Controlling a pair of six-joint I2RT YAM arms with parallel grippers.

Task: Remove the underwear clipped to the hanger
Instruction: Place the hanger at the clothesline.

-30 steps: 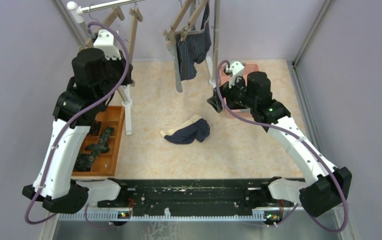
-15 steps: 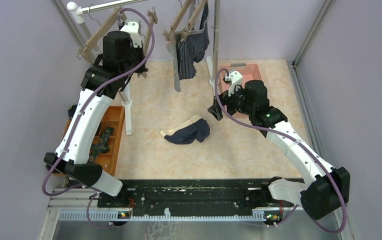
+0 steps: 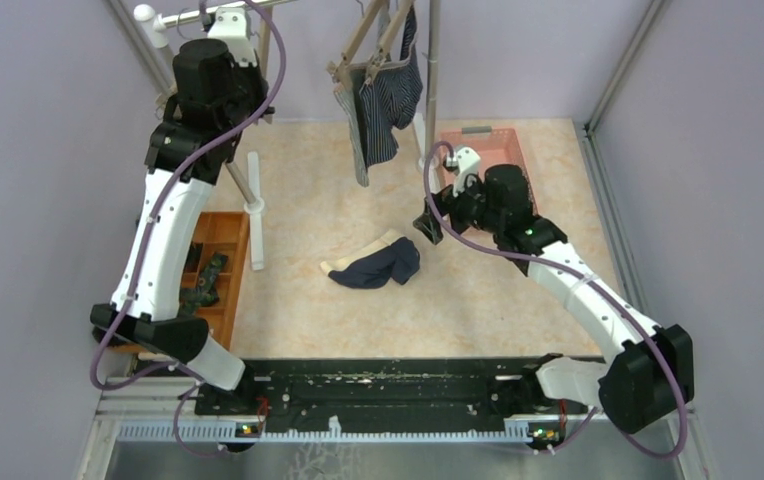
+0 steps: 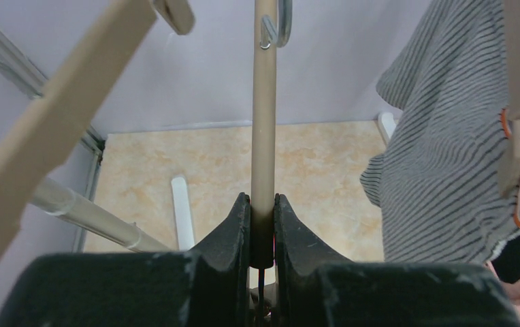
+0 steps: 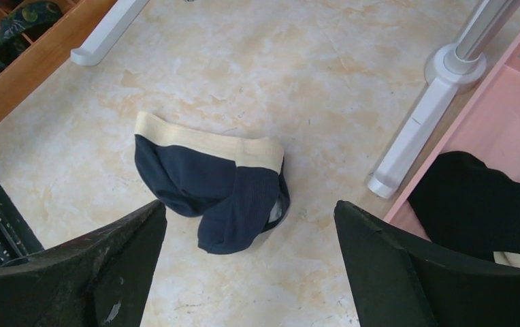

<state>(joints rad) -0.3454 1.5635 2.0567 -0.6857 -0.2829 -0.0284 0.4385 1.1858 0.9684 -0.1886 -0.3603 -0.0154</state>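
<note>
jaws: left on hanger; right apart

Left tool raised, clamped on hanger bar, right tool low, open

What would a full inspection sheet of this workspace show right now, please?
Surface: beige marbled tabletop, no spills seen.
Job's things: dark-blue underwear with beige waistband lies loose on the tabletop; grey-white striped underwear and dark-blue pinstriped underwear hang from wooden hangers; black garment lies in the pink plastic basket.
Clutter: wooden tray holding dark rolled bundles.
Grippers: left gripper shut on a beige wooden hanger bar; right gripper open above the loose underwear.
Cables: purple cables loop along both arms.
Surroundings: lavender walls; white rack post.
</note>
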